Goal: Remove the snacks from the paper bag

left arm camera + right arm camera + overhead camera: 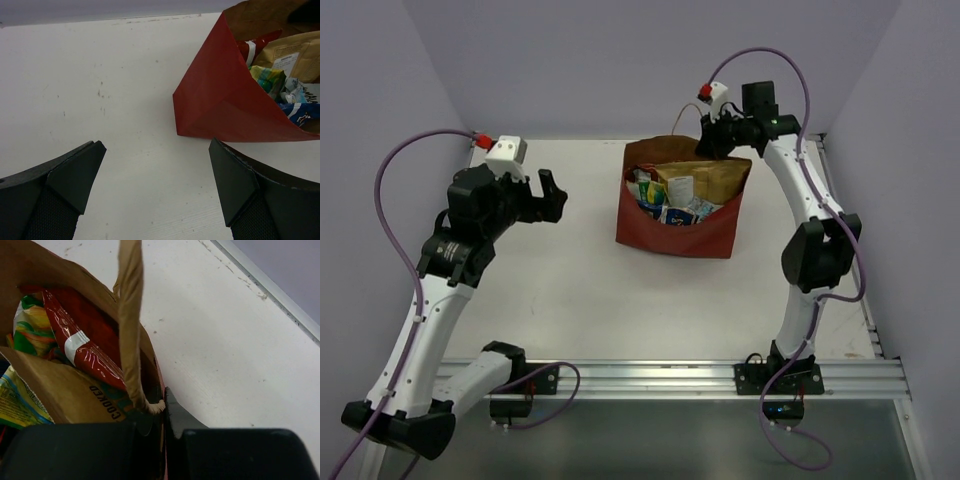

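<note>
On my overhead feed the paper bag point(675, 238) stands on the far half of the bench point(570, 300), about midway between its left and right edges, brick-red outside and tan inside, mouth open upward. The snacks point(670, 197) are all inside it, packed together below the rim.

My right fingers point(176, 414) are pressed together on the bag's far right wall, one inside and one outside, pinching the paper right where the tan loop handle point(131, 315) is glued on. The handle rises straight up from that spot. Just beside the pinch, inside the bag, I see a red packet point(85, 350) lying against the wall, a larger tan bag point(65, 390) printed with the word "COOKED" under it, and a yellow-green packet point(30, 330) further in.

My left fingers point(70, 185) are spread wide with nothing between them, held above bare bench to the left of the bag and facing its near left corner, apart from it. From that wrist I look into the mouth past the red side wall: the red packet, the tan bag, the yellow-green one and a blue packet point(300, 112) lowest.
</note>
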